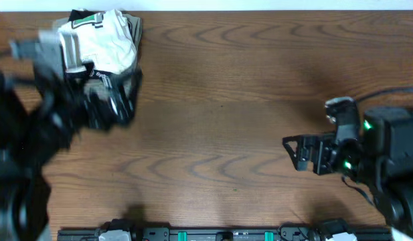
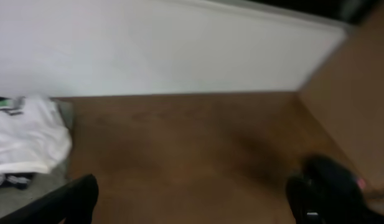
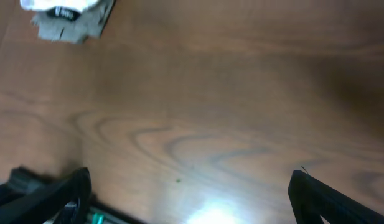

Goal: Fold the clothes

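Done: white T-shirt [image 1: 102, 41] looks folded, resting on olive garment [image 1: 134, 30] | Remaining: seemingly nothing, 0 loose clothes visible | left gripper [image 2: 198, 191] and right gripper [image 3: 188, 186]: both wide apart, empty

**Colours & patterns, quick rundown**

Counter [image 1: 219, 100]: mid-brown wood w/ darker swirling grain lines, pale glare spot in the right wrist view. T-shirt [image 1: 106, 43]: white, with a print. Its print [image 1: 86, 20] is green & black. Garment under it [image 2: 58, 183]: dull grey-olive, plain. Wall [image 2: 179, 50]: off-white, no pattern. Left end effector [image 2: 192, 199] & right end effector [image 1: 294, 152]: both black. Right arm has small green lights [image 1: 367, 126].
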`<state>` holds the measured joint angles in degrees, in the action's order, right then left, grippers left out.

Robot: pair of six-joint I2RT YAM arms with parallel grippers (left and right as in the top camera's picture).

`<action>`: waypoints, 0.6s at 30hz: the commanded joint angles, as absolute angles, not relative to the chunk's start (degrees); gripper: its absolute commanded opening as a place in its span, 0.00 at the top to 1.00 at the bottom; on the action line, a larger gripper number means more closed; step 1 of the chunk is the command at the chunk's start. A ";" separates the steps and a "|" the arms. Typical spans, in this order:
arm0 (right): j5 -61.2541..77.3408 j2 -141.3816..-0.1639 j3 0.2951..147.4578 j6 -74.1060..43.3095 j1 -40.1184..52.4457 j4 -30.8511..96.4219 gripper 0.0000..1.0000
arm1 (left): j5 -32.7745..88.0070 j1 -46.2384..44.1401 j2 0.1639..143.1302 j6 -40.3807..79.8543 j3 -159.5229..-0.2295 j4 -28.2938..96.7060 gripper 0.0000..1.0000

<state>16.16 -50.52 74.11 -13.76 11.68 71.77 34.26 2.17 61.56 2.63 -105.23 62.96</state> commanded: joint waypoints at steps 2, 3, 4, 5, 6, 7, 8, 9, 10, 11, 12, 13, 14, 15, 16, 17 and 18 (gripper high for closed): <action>11.38 -45.89 75.22 -13.23 11.27 71.88 0.02 | 35.57 -0.51 56.82 -1.78 -102.69 67.70 0.02; 10.41 -44.97 75.24 -13.23 11.27 72.05 0.02 | 35.59 -0.75 55.51 -2.37 -101.30 68.77 0.02; 9.19 -44.23 75.22 -13.23 11.27 72.34 0.03 | 35.59 -0.82 54.35 -2.39 -99.72 69.23 0.02; 7.77 -43.57 75.22 -13.23 11.27 72.86 0.04 | 35.59 -0.84 52.86 -2.39 -97.45 69.17 0.02; 6.15 -42.87 75.22 -13.23 11.27 73.60 0.05 | 35.59 -0.84 51.53 -2.79 -95.26 68.90 0.02; 4.49 -42.26 75.22 -13.23 11.27 74.50 0.07 | 35.59 -0.84 49.95 -3.36 -92.60 68.45 0.02; 3.20 -41.71 75.22 -13.26 11.27 75.44 0.09 | 35.62 -0.84 48.36 -3.90 -89.82 67.75 0.02; 2.31 -41.17 75.22 -13.26 11.27 76.25 0.10 | 35.62 -0.84 46.63 -3.90 -86.89 66.61 0.02; 1.78 -40.73 75.22 -13.26 11.27 76.82 0.10 | 35.64 -0.84 45.21 -3.84 -84.49 65.36 0.02; 1.61 -40.27 75.22 -13.23 11.27 77.23 0.09 | 35.70 -0.84 43.90 -3.81 -82.13 63.99 0.02; 1.61 -39.99 75.22 -13.26 11.27 77.58 0.09 | 36.32 -0.84 42.41 -3.84 -79.48 62.43 0.02; 1.78 -39.66 75.22 -13.34 11.27 77.89 0.09 | 37.12 -0.84 41.30 -3.81 -77.28 61.01 0.02; 1.93 -39.55 75.22 -13.82 11.27 78.48 0.11 | 38.06 -0.84 40.10 -3.86 -74.87 59.64 0.02; 1.93 -39.40 75.22 -14.24 11.27 79.20 0.13 | 38.44 -0.84 39.13 -3.86 -72.99 58.78 0.02; 1.91 -39.31 75.20 -14.31 11.27 80.31 0.16 | 38.41 -0.84 38.09 -3.88 -70.87 58.06 0.02; 1.91 -39.27 75.20 -14.31 11.27 81.14 0.18 | 38.39 -0.84 37.23 -3.88 -69.12 57.65 0.02; 1.74 -39.13 75.20 -14.28 11.27 82.46 0.20 | 38.39 -0.84 36.47 -3.90 -67.46 57.47 0.02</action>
<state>3.29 -39.62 74.43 -13.85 11.68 80.84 36.62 -0.56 38.72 -3.05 -71.24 58.19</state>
